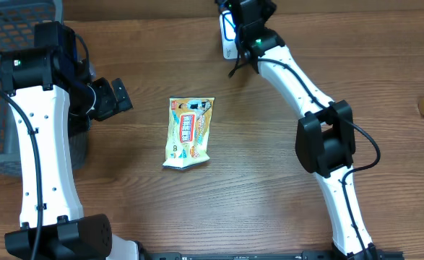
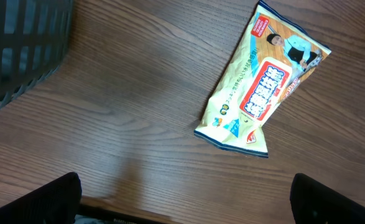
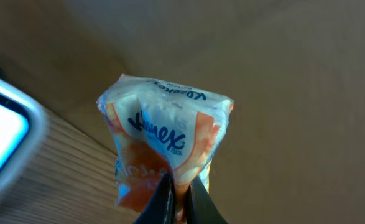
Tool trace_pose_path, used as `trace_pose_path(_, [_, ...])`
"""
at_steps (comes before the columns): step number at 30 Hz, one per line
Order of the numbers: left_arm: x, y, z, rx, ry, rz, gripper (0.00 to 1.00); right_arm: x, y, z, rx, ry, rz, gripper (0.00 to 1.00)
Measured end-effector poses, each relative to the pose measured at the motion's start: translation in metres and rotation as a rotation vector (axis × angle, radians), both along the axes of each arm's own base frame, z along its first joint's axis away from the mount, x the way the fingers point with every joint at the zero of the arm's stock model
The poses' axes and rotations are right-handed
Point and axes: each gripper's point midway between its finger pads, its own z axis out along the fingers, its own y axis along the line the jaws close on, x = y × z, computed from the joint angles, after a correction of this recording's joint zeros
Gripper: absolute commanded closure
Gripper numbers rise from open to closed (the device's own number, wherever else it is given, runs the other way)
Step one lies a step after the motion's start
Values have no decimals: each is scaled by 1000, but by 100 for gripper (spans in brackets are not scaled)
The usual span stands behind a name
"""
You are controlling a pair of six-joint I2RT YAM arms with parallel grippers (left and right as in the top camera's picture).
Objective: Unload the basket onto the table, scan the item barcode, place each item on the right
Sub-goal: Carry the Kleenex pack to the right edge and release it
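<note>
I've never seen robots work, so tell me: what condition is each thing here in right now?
Snack packet: lying flat, printed side up, untouched.
Kleenex pack: crumpled, pinched at one end.
Right jaws: shut on the Kleenex pack.
Left jaws: wide open, empty.
Basket: upright; contents hidden.

My left arm (image 1: 42, 152) is a broad white shell dotted with small dark screws (image 1: 53, 152), ending near me in a black round base (image 1: 89, 235). A thin black cable (image 1: 32, 133) trails along it. My right arm (image 1: 298, 79) is slimmer, white too, with a boxy black elbow (image 1: 325, 137) and a looping black cable (image 1: 370, 152). Both wrist housings (image 1: 38, 54) are black. My left hand (image 1: 114, 97) is black, with blunt dark fingers (image 2: 51, 199).
</note>
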Motion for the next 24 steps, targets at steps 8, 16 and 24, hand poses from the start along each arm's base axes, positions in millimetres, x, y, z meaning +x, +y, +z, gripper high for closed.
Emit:
trace_pose_path(8, [0,0,0,0,0,0,0,-56,-194,-62,209,248,-552,96])
trace_pose_path(16, [0,0,0,0,1,0,0,-166,-369,-83,844,353,-1096,96])
trace_pose_path(24, [0,0,0,0,0,0,0,-224,-386,-53,1367,422,-1211,96])
